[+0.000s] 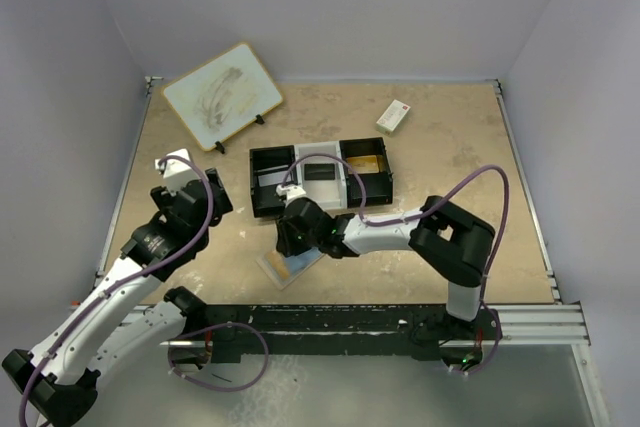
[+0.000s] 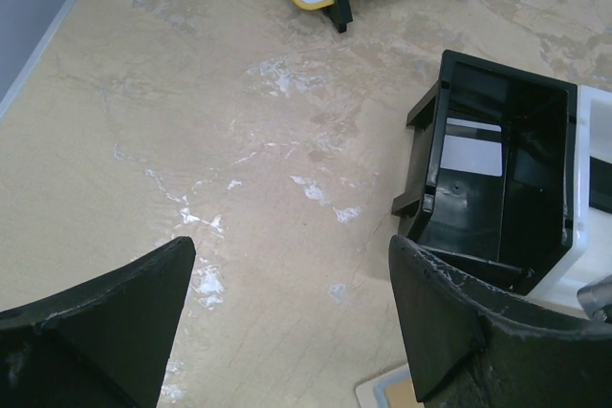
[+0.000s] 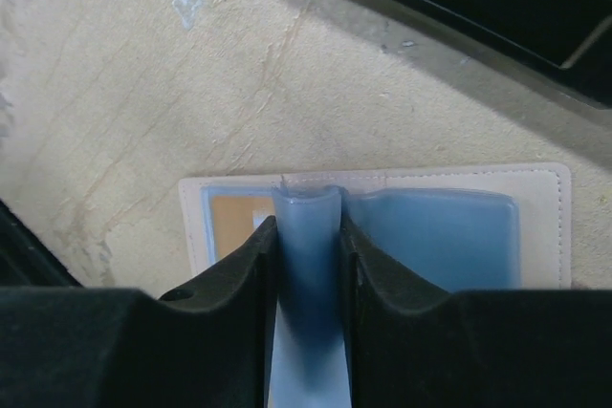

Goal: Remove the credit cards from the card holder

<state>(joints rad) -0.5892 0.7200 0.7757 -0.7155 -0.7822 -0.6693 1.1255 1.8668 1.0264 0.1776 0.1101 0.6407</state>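
The card holder (image 1: 288, 265) lies open on the table in front of the tray, cream-edged with a pale blue inside (image 3: 435, 231). My right gripper (image 3: 308, 226) is shut on a pale blue inner flap (image 3: 308, 212) at the holder's fold and pinches it upright. In the top view the right gripper (image 1: 296, 239) is right over the holder. A tan card (image 3: 232, 222) shows in the left pocket. My left gripper (image 2: 292, 247) is open and empty above bare table, left of the tray; in the top view the left gripper (image 1: 212, 197) is apart from the holder. A corner of the holder (image 2: 387, 395) shows by its right finger.
A black-and-white three-compartment tray (image 1: 300, 152) stands behind the holder with cards in it; its black left end (image 2: 435, 169) is close to my left gripper. A white box with a red mark (image 1: 393, 115) lies back right. A yellow-rimmed whiteboard (image 1: 222, 95) stands back left.
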